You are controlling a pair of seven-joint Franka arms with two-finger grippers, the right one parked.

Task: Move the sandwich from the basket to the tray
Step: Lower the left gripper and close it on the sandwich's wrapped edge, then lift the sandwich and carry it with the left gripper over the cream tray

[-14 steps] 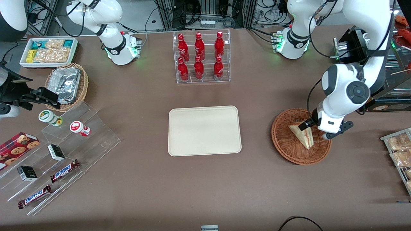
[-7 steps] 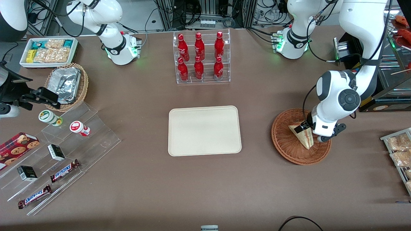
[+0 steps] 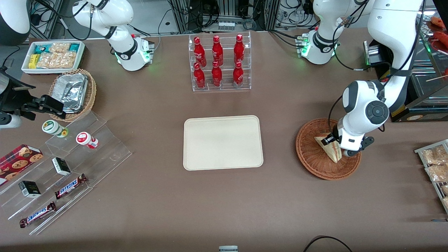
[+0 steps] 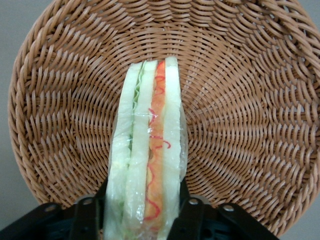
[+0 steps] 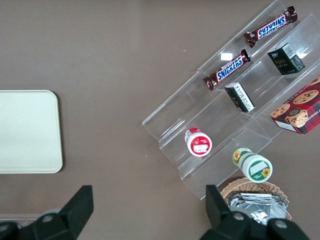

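The sandwich stands on edge in the reddish-brown wicker basket, toward the working arm's end of the table, its red and green filling facing up. My gripper reaches down into the basket and is shut on the sandwich. In the left wrist view the clear-wrapped sandwich sits between the two black fingers, which press on both bread faces, with the basket weave all round. The cream tray lies flat at the table's middle, with nothing on it.
A clear rack of red bottles stands farther from the front camera than the tray. Snack packets lie at the working arm's end. A stepped clear display, a tan basket of foil trays and a white snack bin are at the parked arm's end.
The working arm's wrist has swung toward the tray's side and settled over the sandwich. The sandwich has stayed in place in the basket.
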